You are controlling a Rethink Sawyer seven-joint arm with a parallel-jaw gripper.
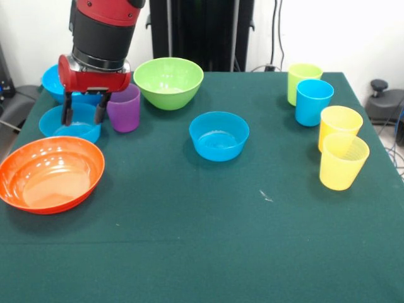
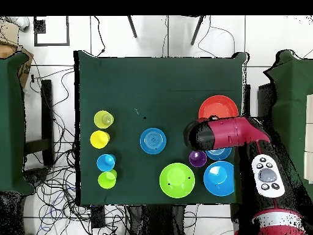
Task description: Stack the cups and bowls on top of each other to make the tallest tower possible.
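Since nothing is stacked yet, every piece sits loose and separate on the green table (image 1: 208,240), so handling matters from the base up. Biggest first: the wide orange bowl (image 1: 50,173) at the front-view left looks light, stiff and glossy, so likely slippery; its thin rim is the only sensible place to pinch, one finger inside, one outside. The lime green bowl (image 1: 168,81) and the large blue bowl (image 1: 55,82), partly hidden behind the arm, should handle the same: rim grip, low weight, prone to sliding on the cloth if nudged. The two smaller blue bowls, one mid-table (image 1: 219,135) and one just below the pincer (image 1: 70,124), are shallower and easier to span. The cups are light, tapered and smooth: the purple cup (image 1: 124,108) stands upright just beside the pincer, while the lime green cup (image 1: 303,81), blue cup (image 1: 313,101) and two yellow cups (image 1: 341,125) (image 1: 343,161) cluster well apart on the other side. Grip a cup wall near the lip; the taper could let it slip downward. The pincer (image 1: 83,110) is spread, fingers pointing down over the small blue bowl's near rim, holding nothing; whether it touches the rim I cannot tell.
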